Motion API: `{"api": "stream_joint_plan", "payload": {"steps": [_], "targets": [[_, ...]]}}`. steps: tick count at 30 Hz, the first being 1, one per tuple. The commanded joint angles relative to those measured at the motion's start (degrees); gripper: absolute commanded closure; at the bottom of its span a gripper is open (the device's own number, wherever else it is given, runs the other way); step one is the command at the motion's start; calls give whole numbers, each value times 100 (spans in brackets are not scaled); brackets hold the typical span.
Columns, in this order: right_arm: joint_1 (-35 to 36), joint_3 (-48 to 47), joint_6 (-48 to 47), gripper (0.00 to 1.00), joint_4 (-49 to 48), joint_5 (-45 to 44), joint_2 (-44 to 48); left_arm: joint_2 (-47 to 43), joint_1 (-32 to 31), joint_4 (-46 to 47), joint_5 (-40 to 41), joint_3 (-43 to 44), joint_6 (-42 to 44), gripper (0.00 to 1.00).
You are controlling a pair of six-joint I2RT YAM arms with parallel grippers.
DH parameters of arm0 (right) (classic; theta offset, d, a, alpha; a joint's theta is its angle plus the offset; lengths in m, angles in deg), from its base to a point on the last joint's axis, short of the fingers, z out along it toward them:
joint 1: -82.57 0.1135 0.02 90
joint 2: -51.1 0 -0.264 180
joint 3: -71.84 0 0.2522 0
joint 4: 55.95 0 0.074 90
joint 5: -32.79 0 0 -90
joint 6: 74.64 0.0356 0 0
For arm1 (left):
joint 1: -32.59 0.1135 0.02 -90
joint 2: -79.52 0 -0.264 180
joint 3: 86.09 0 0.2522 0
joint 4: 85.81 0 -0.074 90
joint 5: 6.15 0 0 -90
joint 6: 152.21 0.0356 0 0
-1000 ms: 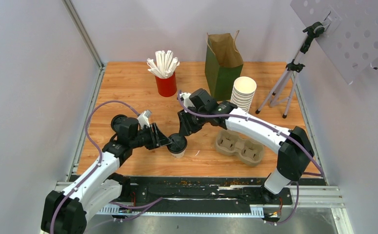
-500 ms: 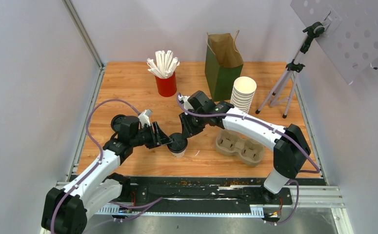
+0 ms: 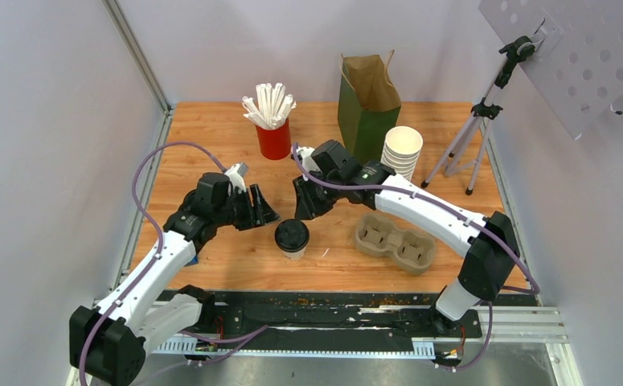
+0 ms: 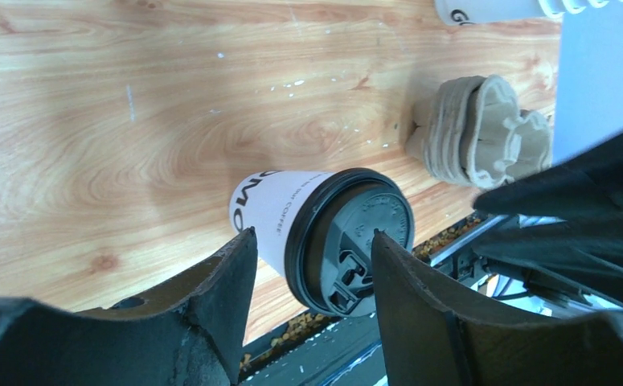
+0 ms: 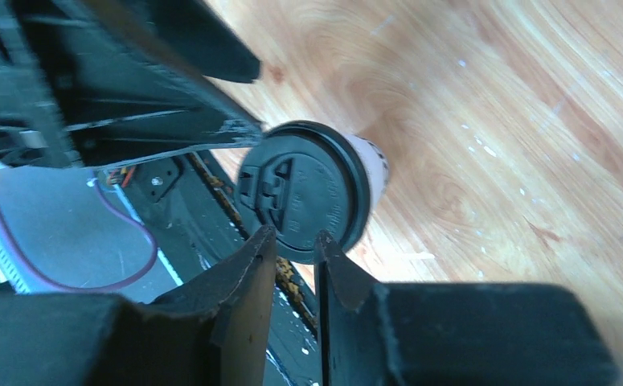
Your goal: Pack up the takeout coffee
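The takeout coffee [image 3: 292, 238], a white paper cup with a black sip lid, stands upright and free on the wooden table near the front edge. My left gripper [image 3: 266, 212] is open just to its upper left, a little apart from it. In the left wrist view the coffee [image 4: 348, 241] shows beyond the spread fingertips [image 4: 239, 257], untouched. My right gripper [image 3: 303, 207] hovers just behind the cup, its jaws only narrowly apart with nothing between them. In the right wrist view the black lid [image 5: 304, 189] lies just past the right gripper [image 5: 294, 233].
A moulded pulp cup carrier [image 3: 395, 241] lies right of the cup, and shows as the carrier [image 4: 485, 137] in the left wrist view. A green paper bag [image 3: 367, 104], a stack of lidless white cups [image 3: 402, 153], a red cup of straws [image 3: 272, 121] and a tripod [image 3: 473, 137] stand behind.
My left gripper opened, let go of the coffee and drew back to the upper left. The cup stays standing in place. My right gripper shifted slightly away from the lid.
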Motion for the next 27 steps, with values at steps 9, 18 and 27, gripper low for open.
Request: {"api": "stream_joint_plan", "payload": {"steps": [9,18,27], "targets": [[32,211,143,81,-890,581,-100,151,-10,217,-52,-169,35,46],[25,1162,307,83,-1248,28,-186,464,-9,524,-367,-928,5,60],[18,310,64,81,-739,301,229,188,-10,309,-474,-304,-7,48]]}}
